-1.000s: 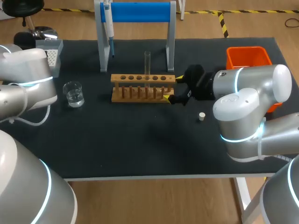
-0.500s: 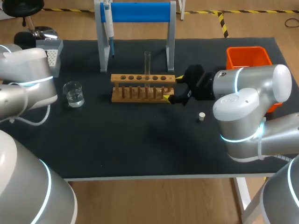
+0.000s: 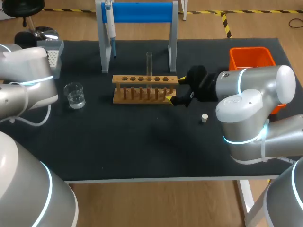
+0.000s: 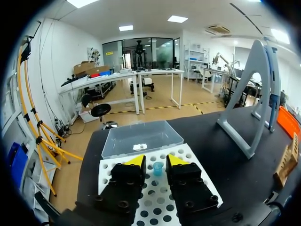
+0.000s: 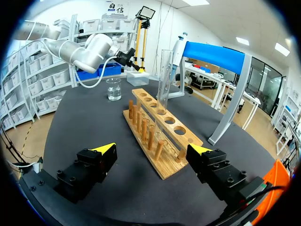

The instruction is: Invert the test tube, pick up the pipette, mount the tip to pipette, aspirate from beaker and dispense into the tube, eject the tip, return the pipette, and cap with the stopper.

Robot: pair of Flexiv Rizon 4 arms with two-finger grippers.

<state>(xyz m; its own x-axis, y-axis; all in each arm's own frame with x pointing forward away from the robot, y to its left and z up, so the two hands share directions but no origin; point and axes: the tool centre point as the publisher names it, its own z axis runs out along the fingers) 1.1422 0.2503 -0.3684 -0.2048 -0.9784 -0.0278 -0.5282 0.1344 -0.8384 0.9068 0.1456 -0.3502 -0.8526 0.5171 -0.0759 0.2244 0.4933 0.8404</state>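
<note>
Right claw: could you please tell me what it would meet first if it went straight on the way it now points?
Most likely the near end of the wooden rack, which lies straight ahead between the open fingers of the right claw. The test tube stands in it further along; the gap is unclear.

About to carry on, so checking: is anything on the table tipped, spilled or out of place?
Nothing stands out. The test tube stands upright in the wooden rack, the beaker is upright with no spill around it, the pipette hangs on its stand, and the stopper lies loose on the table.
</note>
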